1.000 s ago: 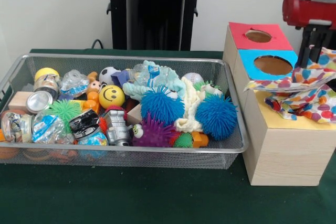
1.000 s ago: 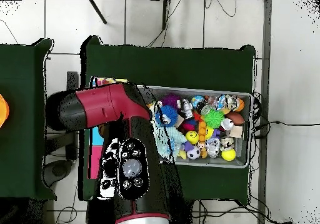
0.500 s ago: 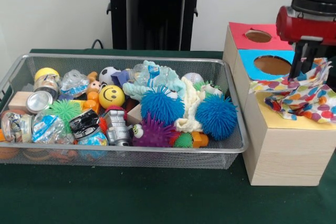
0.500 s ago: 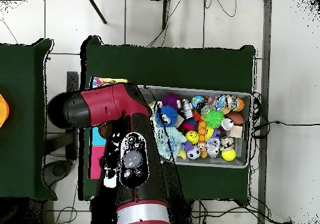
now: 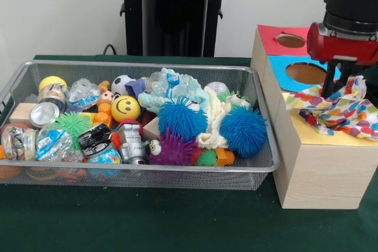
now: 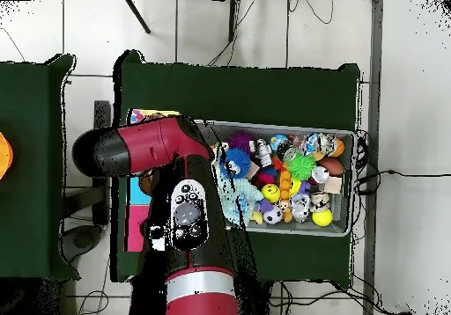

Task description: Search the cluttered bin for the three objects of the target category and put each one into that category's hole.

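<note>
A polka-dot cloth [image 5: 342, 111] lies bunched on the yellow top [image 5: 322, 138] of the wooden sorting box, covering that section's hole. My gripper [image 5: 338, 85] comes down into the cloth from above, and its dark fingers look shut on a raised fold. Behind it are the blue section's hole [image 5: 304, 73] and the red section's hole [image 5: 290, 40], both uncovered. In the wire bin [image 5: 147, 173], a light blue cloth [image 5: 177, 87] and a cream cloth [image 5: 215, 119] lie among the toys. In the overhead view the red arm [image 6: 181, 215] hides the box and the gripper.
The bin holds several spiky balls, a smiley ball [image 5: 125, 108], cans, crumpled plastic and small toys. The box stands right against the bin's right end. A black stand [image 5: 174, 16] rises behind the bin. Green cloth covers the table [image 5: 177, 222].
The arm has shifted left in the front view, toward the blue hole. The raised part of the polka-dot cloth has come down toward the yellow top.
</note>
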